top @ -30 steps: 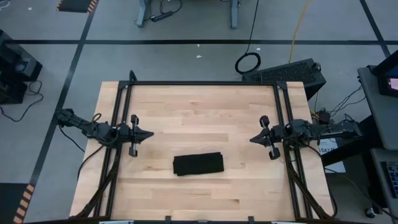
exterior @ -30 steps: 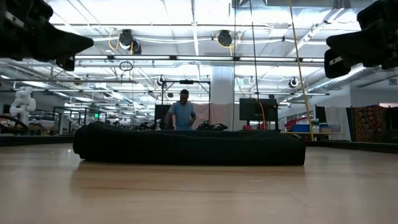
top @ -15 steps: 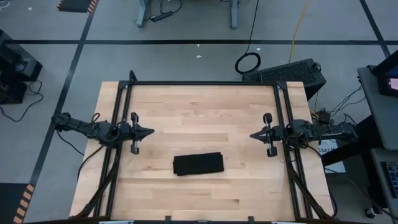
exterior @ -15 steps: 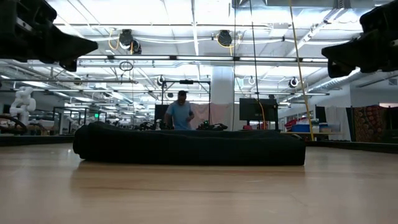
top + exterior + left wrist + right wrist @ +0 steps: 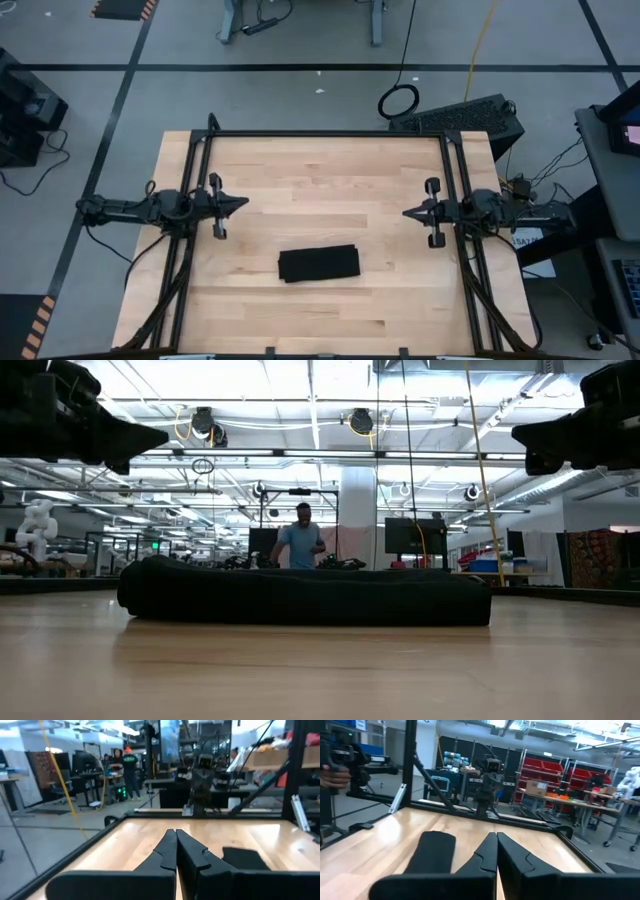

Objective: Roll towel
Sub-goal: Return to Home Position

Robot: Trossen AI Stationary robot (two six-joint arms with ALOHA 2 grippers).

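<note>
A rolled black towel (image 5: pixel 318 264) lies on a wooden table (image 5: pixel 330 170). The left claw (image 5: pixel 243 203) and right claw (image 5: pixel 405 214) hang above the table at either side, tips facing each other, both clenched and empty. The towel sits between them, off their line toward the front edge. Its long axis runs claw to claw, and neither claw is clearly nearer.

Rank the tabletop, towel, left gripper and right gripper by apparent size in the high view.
1. wooden tabletop
2. black towel, rolled
3. left gripper and right gripper: they look alike, both shut, so tied.
</note>
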